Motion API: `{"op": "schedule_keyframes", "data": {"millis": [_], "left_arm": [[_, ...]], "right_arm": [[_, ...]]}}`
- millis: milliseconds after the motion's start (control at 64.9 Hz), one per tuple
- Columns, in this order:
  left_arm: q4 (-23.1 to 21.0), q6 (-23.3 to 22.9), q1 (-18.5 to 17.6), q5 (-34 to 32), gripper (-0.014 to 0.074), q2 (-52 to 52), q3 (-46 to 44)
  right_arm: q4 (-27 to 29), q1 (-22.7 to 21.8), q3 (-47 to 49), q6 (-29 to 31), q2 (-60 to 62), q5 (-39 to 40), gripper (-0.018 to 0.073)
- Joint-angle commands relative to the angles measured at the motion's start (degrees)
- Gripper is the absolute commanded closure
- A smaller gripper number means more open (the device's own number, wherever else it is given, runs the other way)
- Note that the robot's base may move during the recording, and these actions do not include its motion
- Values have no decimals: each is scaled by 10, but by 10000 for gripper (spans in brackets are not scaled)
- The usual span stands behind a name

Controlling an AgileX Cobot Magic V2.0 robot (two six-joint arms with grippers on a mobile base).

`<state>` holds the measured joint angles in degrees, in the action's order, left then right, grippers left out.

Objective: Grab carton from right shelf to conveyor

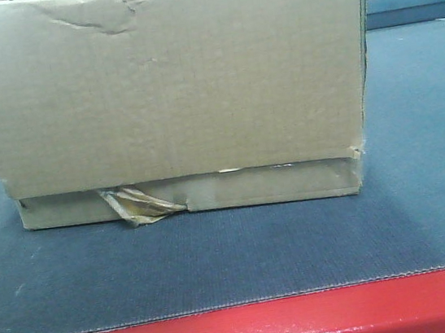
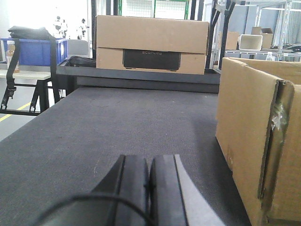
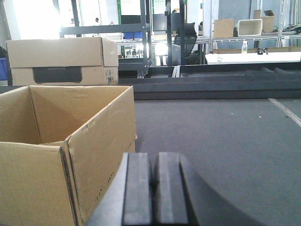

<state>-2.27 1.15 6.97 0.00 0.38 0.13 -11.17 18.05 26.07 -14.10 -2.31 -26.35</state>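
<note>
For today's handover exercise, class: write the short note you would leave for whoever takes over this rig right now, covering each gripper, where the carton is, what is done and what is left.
Left gripper: shut, empty, low over the belt, carton to its right.
Right gripper: shut, empty, carton to its left.
Carton: sitting flat on the conveyor, top open, just behind the red front edge; neither gripper touches it.
Done: the carton is on the conveyor and released.
Left: nothing obvious, apart from drawing the arms back. The shelf is in view.

1. carton [image 1: 165, 75] sits on the conveyor [image 1: 422, 189], fills frame from 9 to 1 o'clock.
2. Top edge creased; torn tape strip [image 1: 139, 204] at 7 o'clock (crinkled, yellowish).
3. Red front edge [image 1: 252, 327] at 6 o'clock.
</note>
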Motion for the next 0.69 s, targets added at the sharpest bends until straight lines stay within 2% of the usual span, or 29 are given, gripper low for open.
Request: {"op": "schedule_keyframes", "data": {"millis": [0, 200, 339, 416, 524, 678], "left_arm": [[-2, 3, 2, -15, 592, -4, -1], [-2, 3, 2, -15, 592, -4, -1], [-2, 3, 2, -15, 592, -4, -1], [-2, 3, 2, -15, 592, -4, -1], [-2, 3, 2, -15, 592, -4, -1], [-2, 3, 2, -15, 592, -4, -1]], "right_arm": [[-7, -3, -1, 0, 3, 16, 620], [5, -20, -5, 21, 3, 7, 620], [94, -83, -36, 176, 3, 30, 620], [133, -119, -64, 228, 4, 52, 620], [149, -151, -115, 233, 23, 89, 620], [157, -157, -203, 233, 23, 183, 620]]}}
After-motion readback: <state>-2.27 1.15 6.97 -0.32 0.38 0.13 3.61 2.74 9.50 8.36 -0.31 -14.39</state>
